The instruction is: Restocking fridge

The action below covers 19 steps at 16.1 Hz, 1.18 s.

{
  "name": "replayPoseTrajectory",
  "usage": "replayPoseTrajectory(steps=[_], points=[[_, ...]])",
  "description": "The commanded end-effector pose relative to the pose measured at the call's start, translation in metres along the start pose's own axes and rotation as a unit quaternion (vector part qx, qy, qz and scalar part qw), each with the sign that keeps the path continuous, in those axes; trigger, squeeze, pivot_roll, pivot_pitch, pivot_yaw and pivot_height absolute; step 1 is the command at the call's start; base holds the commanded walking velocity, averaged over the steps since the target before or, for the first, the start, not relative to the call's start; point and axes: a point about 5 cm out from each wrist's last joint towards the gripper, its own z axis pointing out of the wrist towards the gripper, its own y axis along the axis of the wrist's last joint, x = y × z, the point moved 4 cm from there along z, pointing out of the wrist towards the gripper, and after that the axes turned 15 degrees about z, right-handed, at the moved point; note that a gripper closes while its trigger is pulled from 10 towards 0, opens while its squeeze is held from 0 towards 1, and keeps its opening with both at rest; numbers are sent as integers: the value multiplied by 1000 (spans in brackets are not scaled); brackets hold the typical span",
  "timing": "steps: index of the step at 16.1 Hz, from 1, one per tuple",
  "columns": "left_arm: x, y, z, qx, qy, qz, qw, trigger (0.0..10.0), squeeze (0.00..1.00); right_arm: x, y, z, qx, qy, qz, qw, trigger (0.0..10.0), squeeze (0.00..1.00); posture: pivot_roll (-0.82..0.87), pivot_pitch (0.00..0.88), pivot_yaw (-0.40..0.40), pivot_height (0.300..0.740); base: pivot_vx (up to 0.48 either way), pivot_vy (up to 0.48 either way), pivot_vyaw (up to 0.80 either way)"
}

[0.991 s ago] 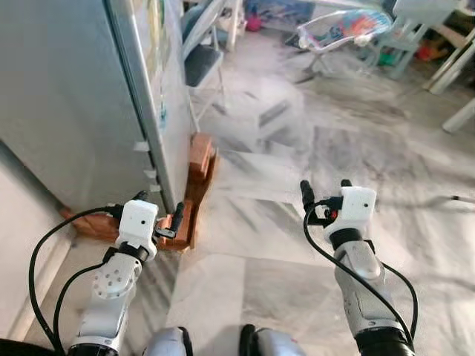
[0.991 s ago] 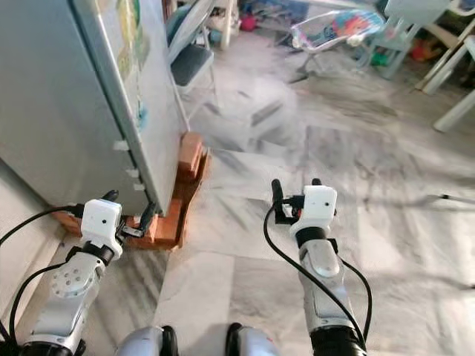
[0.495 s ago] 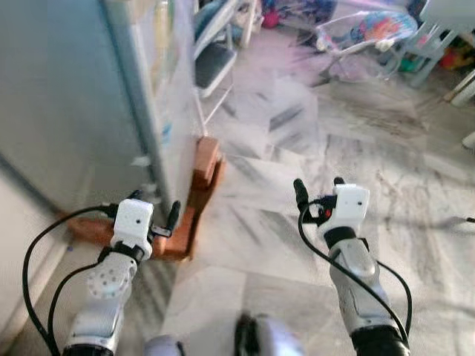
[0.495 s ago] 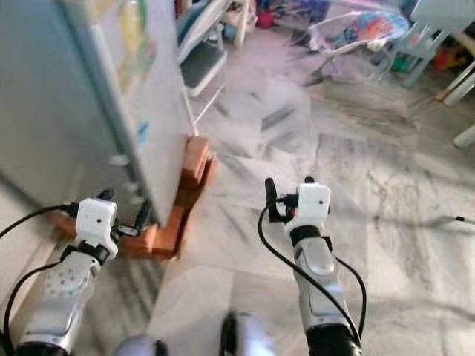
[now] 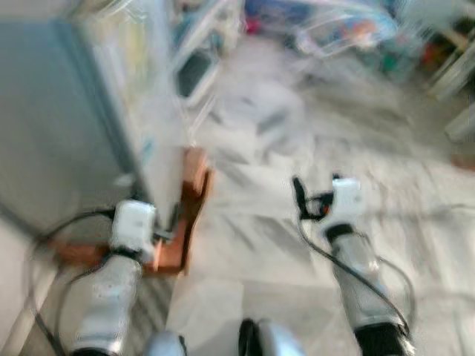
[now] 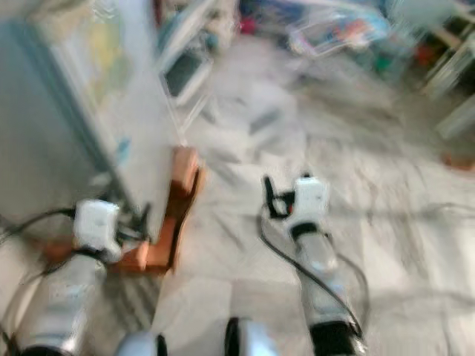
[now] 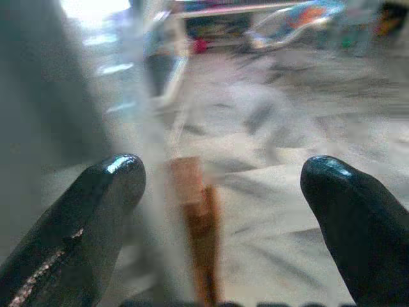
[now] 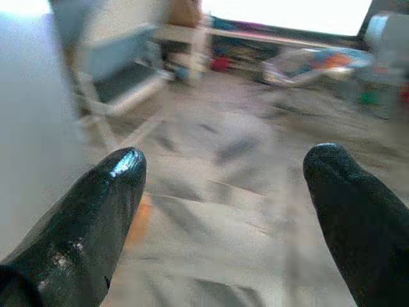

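The grey fridge [image 5: 67, 111] stands at my left with its door shut, resting on a reddish-brown wooden stand. My left gripper [image 5: 159, 222] is held low beside the fridge's lower corner, open, with nothing between its fingers [image 7: 89, 217]. Out over the marble floor my right gripper [image 5: 319, 193] is open and empty too, its fingers [image 8: 96, 217] spread wide. The head views are blurred by motion.
A folding chair [image 5: 197, 63] stands behind the fridge. A baby bouncer [image 5: 334, 33] and white furniture legs [image 5: 453, 67] are at the far side of the room. Grey marble floor [image 5: 297, 148] stretches ahead and to the right.
The whole picture has shifted and blurred, so the camera is moving. Both arms keep the same pose, with both grippers still open.
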Motion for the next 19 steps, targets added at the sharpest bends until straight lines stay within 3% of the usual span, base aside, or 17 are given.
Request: replayPoseTrajectory(steps=[1,2,6,10,12,15,17,19], points=[[5,-5,0,9,4,9,1000,10000,0,-2,-2,-2,6,-3,4,1000,10000,0,108,135,-105,740,0,0,-800],[16,-7,6,11,14,15,1000,10000,0,0,-2,-1,6,1,3,1000,10000,0,105,134,-108,740,0,0,-800],[31,-10,10,19,42,15,999,10000,0,-2,-1,-4,6,1,-2,1000,10000,0,91,142,-110,740,0,0,-200],[59,-31,-7,65,117,6,991,10000,0,-4,-2,-9,8,-1,-6,1000,10000,0,86,156,-110,740,0,0,0],[65,-34,-10,72,134,-1,988,10000,0,-2,-5,-12,14,0,-4,1000,10000,0,87,165,-111,740,0,0,0],[72,-29,8,68,147,-4,987,10000,0,4,-7,-14,21,9,-6,1000,10000,0,76,175,-122,740,0,0,0],[81,-21,27,62,158,-3,985,10000,0,3,-4,-15,22,9,-10,1000,10000,0,58,180,-129,740,0,0,0],[89,-18,36,65,174,1,983,10000,0,0,-3,-16,24,6,-14,1000,10000,0,50,180,-128,740,0,0,0]])
